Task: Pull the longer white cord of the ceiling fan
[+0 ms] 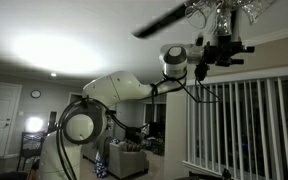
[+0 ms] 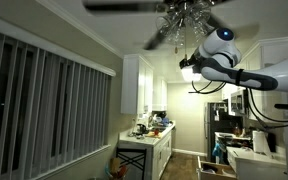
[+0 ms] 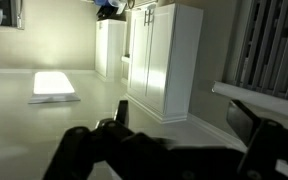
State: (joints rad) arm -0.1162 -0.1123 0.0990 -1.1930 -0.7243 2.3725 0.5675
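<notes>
Found the ceiling fan (image 1: 166,18) at the very top of both exterior views, dark blades spread over a cluster of glass lamp shades (image 2: 181,22). Held the gripper (image 1: 224,45) raised just under those shades. Showed two dark fingers (image 3: 94,152) spread apart in the wrist view, pinching nothing. Could just pick out the longer white cord in the dim light; thin, it hung below the fan body, near the gripper. Judged the step as lining up on the cord, no pull made yet. Needed to tell it from any shorter cord by its lower knob, set the fingers either side just above that knob, close firmly, then draw straight down, gently, clear of blades and glass. Saw tall white cupboards (image 2: 141,82) along the wall, doors shut, contents hidden.
</notes>
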